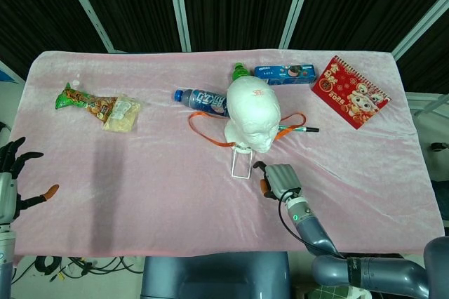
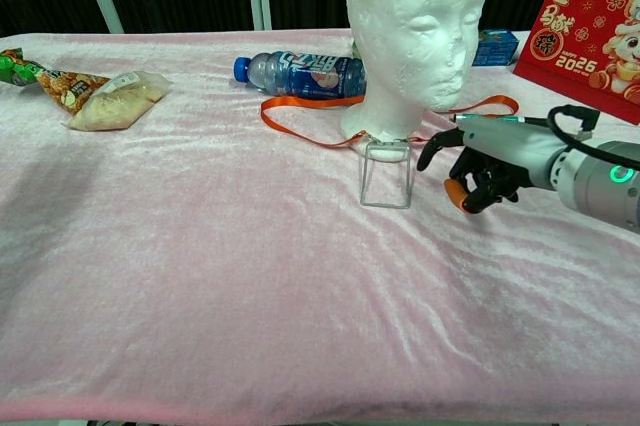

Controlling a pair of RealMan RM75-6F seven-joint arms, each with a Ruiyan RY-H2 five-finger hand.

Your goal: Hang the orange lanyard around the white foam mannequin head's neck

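Orange lanyard (image 1: 210,130) already looped round neck of white foam head (image 1: 252,113), mid-table. Right hand (image 2: 480,166) curled, empty, just beside clear badge holder (image 2: 386,174); left hand (image 1: 10,173) splayed, empty, at table's left edge w/ bare pink cloth (image 1: 154,194) between. Red calendar (image 2: 590,26) reads "2026".

Orange lanyard (image 2: 300,106) around upright (white) mannequin head (image 2: 415,31)

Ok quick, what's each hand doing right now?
Left hand: open, fingers spread, holding nothing.
Right hand: fingers curled in, holding nothing, near the clear badge holder.
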